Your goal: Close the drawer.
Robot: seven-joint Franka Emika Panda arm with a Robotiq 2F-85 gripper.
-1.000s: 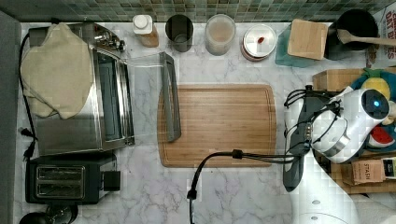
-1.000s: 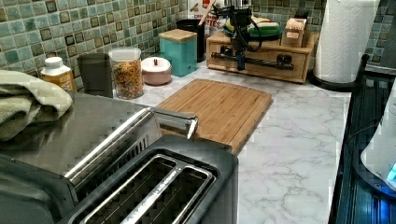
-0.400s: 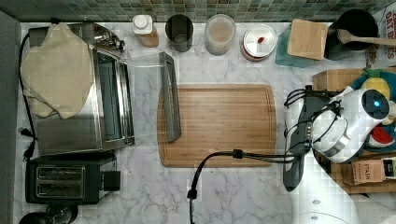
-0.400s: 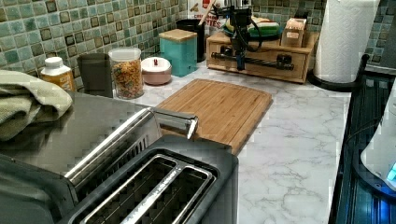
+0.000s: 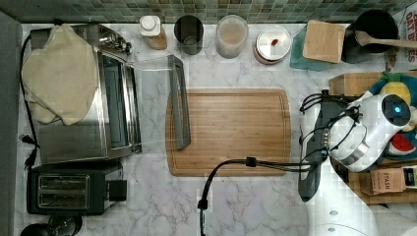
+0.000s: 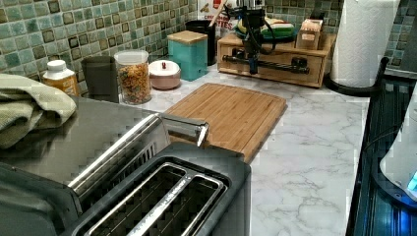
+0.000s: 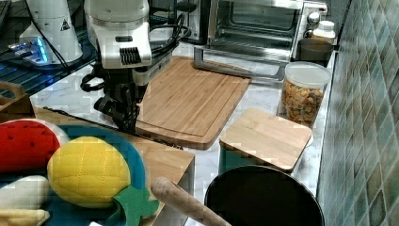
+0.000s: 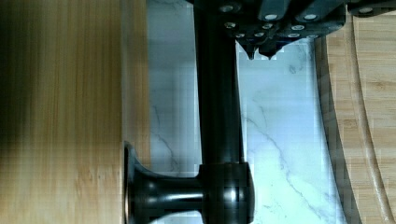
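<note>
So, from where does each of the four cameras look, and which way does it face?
Top view: above the counter, looking straight down at the cutting board; the white arm is at the top view's right.
Left view: low behind the toaster, facing along the counter to the drawer, with the claw at its handle.
Right view: behind the toy fruit, facing the oven; arm in front.
Wrist view: looking down on the drawer handle.
Top, left and right views share the cutting board.

One cutting board, one toaster oven, one toaster, one cloth, one teal canister, one cereal jar, one paper towel roll, one drawer, one gripper.
</note>
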